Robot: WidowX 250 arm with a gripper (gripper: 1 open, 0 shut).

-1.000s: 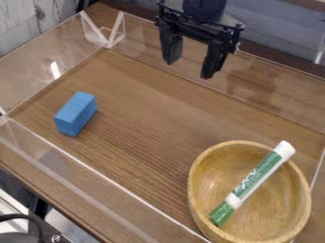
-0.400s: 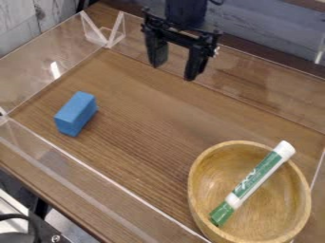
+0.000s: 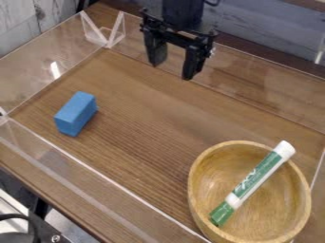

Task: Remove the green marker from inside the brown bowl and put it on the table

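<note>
Currently, the entries run as follows.

Surface (image 3: 165, 114): brown wood-grain top bordered by low clear acrylic walls; bare across the middle, unchanged since a second ago.

Brown bowl (image 3: 210, 185): round, shallow, light wood, standing at about 4 o'clock on the surface near the lower right corner. It sits exactly where it sat a second ago.

Tool (image 3: 176, 63): dark, two-fingered, pointing down, at about 12 o'clock over the far edge of the surface. Its fingers stand spread wide apart with nothing between them. This is the one entry that has changed: over the last second it has shifted toward 9 o'clock in the view, which puts it slightly farther from the bowl, not nearer; in the last fraction of that second it barely moves.

Green marker (image 3: 249, 185): slim green body with white lettering, white cap toward 1 o'clock resting up on the bowl's rim, green end down in the bowl toward 7 o'clock. Untouched, same lie as before.

Blue block (image 3: 75, 113): small rectangular piece at about 9 o'clock, well apart from the bowl; not part of the job.

Assessment: removal has not begun. The tool must cross toward 4 o'clock and descend over the marker before any grasp.
</note>
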